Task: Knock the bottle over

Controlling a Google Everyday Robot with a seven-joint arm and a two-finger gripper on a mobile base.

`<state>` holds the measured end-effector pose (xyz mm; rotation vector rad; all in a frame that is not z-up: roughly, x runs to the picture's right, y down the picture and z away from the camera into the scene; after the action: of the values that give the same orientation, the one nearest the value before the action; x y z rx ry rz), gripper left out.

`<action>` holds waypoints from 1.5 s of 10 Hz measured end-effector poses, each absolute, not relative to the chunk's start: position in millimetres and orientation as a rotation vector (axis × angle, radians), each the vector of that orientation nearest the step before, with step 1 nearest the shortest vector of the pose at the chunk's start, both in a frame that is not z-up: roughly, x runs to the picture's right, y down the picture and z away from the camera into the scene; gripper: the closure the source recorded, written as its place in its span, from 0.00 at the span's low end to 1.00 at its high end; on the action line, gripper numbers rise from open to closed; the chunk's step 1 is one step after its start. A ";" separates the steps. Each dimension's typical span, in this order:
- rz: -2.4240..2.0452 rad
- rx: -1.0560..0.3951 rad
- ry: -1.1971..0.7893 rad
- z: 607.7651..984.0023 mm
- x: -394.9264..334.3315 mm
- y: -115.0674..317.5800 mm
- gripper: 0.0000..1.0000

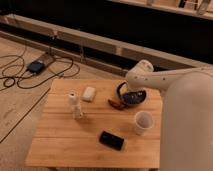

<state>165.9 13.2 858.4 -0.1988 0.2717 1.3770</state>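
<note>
The bottle (75,104), small, slim and pale with a rounded white cap, stands upright on the left half of the wooden table (65,145). My white arm reaches in from the right. Its gripper (132,90) hangs low over the table's back right part, by a dark bowl (134,96). The gripper is well to the right of the bottle and apart from it, with bare tabletop between them.
A small white rectangular block (89,93) lies just behind and right of the bottle. A white cup (143,121) stands at the right, near my arm. A black phone (111,140) lies flat near the front. Cables and a dark box (36,66) lie on the floor behind left.
</note>
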 end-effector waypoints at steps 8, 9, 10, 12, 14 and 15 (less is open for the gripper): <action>1.188 -0.322 0.192 751.3 67.0 -1.2 0.20; 1.164 -0.340 0.180 742.0 56.9 -0.2 0.20; 1.133 -0.362 0.169 733.1 45.2 2.7 0.20; 1.075 -0.409 0.156 725.7 20.6 14.1 0.20; 1.018 -0.449 0.139 724.7 -7.9 23.3 0.20; 0.990 -0.466 0.134 725.5 -20.8 27.3 0.20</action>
<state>-20.8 27.3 725.5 -0.4659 0.1343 0.9902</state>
